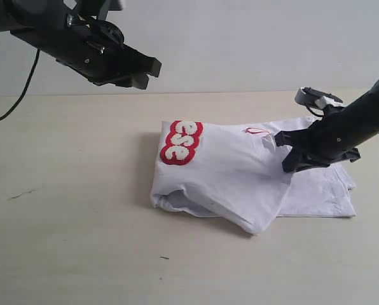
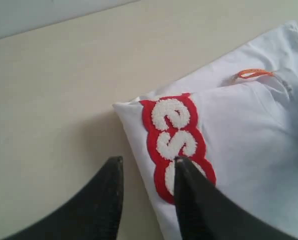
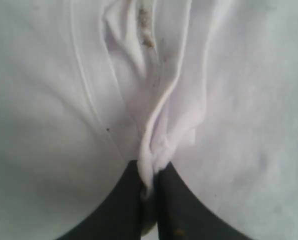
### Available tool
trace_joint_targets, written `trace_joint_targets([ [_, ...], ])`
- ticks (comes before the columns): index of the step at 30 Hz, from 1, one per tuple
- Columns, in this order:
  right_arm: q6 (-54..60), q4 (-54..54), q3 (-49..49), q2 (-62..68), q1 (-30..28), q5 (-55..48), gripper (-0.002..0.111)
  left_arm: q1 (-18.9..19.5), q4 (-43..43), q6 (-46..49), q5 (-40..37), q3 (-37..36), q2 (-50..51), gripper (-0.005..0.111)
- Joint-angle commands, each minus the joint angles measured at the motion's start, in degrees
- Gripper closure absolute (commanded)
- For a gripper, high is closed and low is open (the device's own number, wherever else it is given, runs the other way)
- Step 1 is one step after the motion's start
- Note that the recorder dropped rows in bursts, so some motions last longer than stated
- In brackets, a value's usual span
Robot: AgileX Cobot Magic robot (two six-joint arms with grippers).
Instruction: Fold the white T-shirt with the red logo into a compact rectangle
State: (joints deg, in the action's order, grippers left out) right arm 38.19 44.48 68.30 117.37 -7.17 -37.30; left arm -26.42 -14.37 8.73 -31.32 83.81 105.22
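The white T-shirt (image 1: 234, 175) lies partly folded on the table, a thick fold bulging toward the front. Part of the red logo (image 1: 181, 142) shows at its back left corner, reading "ese" in the left wrist view (image 2: 176, 140). An orange neck tag (image 2: 252, 74) peeks out near the collar. My right gripper (image 1: 285, 152) is shut on a pinched ridge of the T-shirt (image 3: 154, 150) at its right half. My left gripper (image 1: 148, 71) hovers high above the table, behind the shirt's left end, open with nothing between its fingers (image 2: 194, 200).
The tan table (image 1: 75, 210) stretches around the shirt, with a small dark mark (image 1: 165, 257) near the front. A black cable (image 1: 18, 95) hangs at the far left. A pale wall runs behind the table.
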Motion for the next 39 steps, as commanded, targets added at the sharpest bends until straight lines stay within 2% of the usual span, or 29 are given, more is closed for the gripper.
trace_joint_targets([
  [1, -4.8, -7.5, 2.9, -6.1, 0.2, -0.7, 0.108, 0.1, 0.3, 0.2, 0.2, -0.3, -0.7, 0.072],
  [8, -29.8, -40.4, 8.0, -13.0, 0.2, -2.8, 0.108, 0.1, 0.3, 0.6, 1.4, -0.3, -0.7, 0.072],
  [11, -36.6, -53.0, 9.2, -13.5, 0.2, -3.1, 0.108, 0.1, 0.3, 1.2, 1.6, -0.3, -0.7, 0.072],
  [15, -45.9, -70.0, 9.4, -12.3, 0.2, 0.5, 0.108, 0.1, 0.3, 1.4, 1.7, -0.3, -0.7, 0.072],
  [17, -54.6, -83.7, 9.7, -10.7, 0.2, 1.5, 0.108, 0.1, 0.3, 1.4, 1.6, -0.3, -0.7, 0.072],
  [19, -64.7, -97.3, 11.1, -8.8, 0.2, -1.2, 0.108, 0.1, 0.3, 1.4, 1.8, -0.3, -0.7, 0.072],
  [22, -75.3, -109.8, 12.8, -6.1, 0.1, -4.6, 0.108, 0.1, 0.3, 1.4, 2.9, -0.3, -0.7, 0.072],
  [25, -79.1, -115.6, 14.6, -3.0, 0.1, -3.4, 0.108, 0.1, 0.3, 1.4, 3.9, -0.3, -0.7, 0.072],
  [27, -80.6, -115.3, 16.7, -0.5, 0.1, -3.0, 0.103, 0.1, 0.3, 1.4, 4.3, -0.3, -0.7, 0.072],
  [29, -80.0, -114.9, 19.6, 2.4, 0.1, -5.2, 0.095, 0.1, 0.3, 1.5, 4.5, -0.3, -0.7, 0.072],
  [34, -77.8, -115.9, 28.2, 9.2, -0.3, -19.3, 0.065, 0.1, 0.3, 1.5, 5.2, -0.3, -0.7, 0.072],
  [37, -73.4, -111.0, 32.2, 11.0, -0.3, -22.8, 0.062, 0.1, 0.3, 1.5, 5.0, -0.3, -0.7, 0.072],
  [39, -69.9, -104.3, 33.8, 11.0, -0.3, -21.6, 0.062, 0.1, 0.3, 1.5, 4.5, -0.3, -0.7, 0.072],
])
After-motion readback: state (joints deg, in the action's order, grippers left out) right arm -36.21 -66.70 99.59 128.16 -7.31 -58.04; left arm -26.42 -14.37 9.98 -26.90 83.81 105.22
